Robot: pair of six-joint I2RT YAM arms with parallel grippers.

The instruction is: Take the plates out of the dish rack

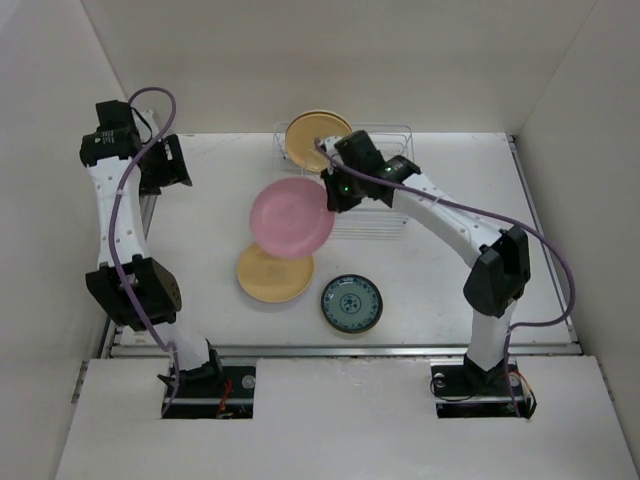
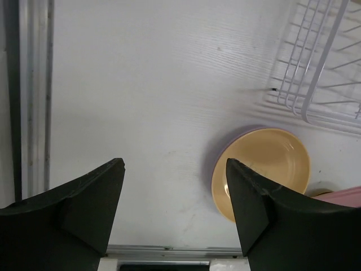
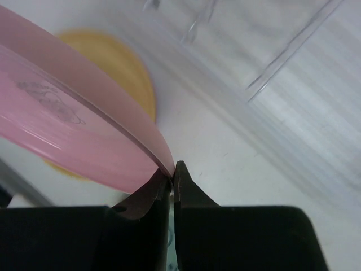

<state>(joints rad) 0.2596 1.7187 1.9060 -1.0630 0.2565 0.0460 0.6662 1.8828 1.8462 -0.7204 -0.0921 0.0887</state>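
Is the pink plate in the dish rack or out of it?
Out: the right pincer holds the pink plate by its rim, left of the dish rack, over a yellow plate.

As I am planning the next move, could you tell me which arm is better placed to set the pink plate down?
Right. The right end effector is shut on the pink plate over the table; the left end effector is open, empty and far to the left.

White wire dish rack (image 1: pixel 385 225) at the bench's (image 1: pixel 200 220) 12 o'clock, round amber plate (image 1: pixel 315 135) upright in its 9 o'clock end, round pink plate (image 1: pixel 290 218) in the right claw (image 3: pixel 172 172) at the rack's 8 o'clock, overlapping a round yellow plate (image 1: pixel 272 278) flat at its 6 o'clock, round patterned blue-green plate (image 1: pixel 351 304) at that one's 3 o'clock.
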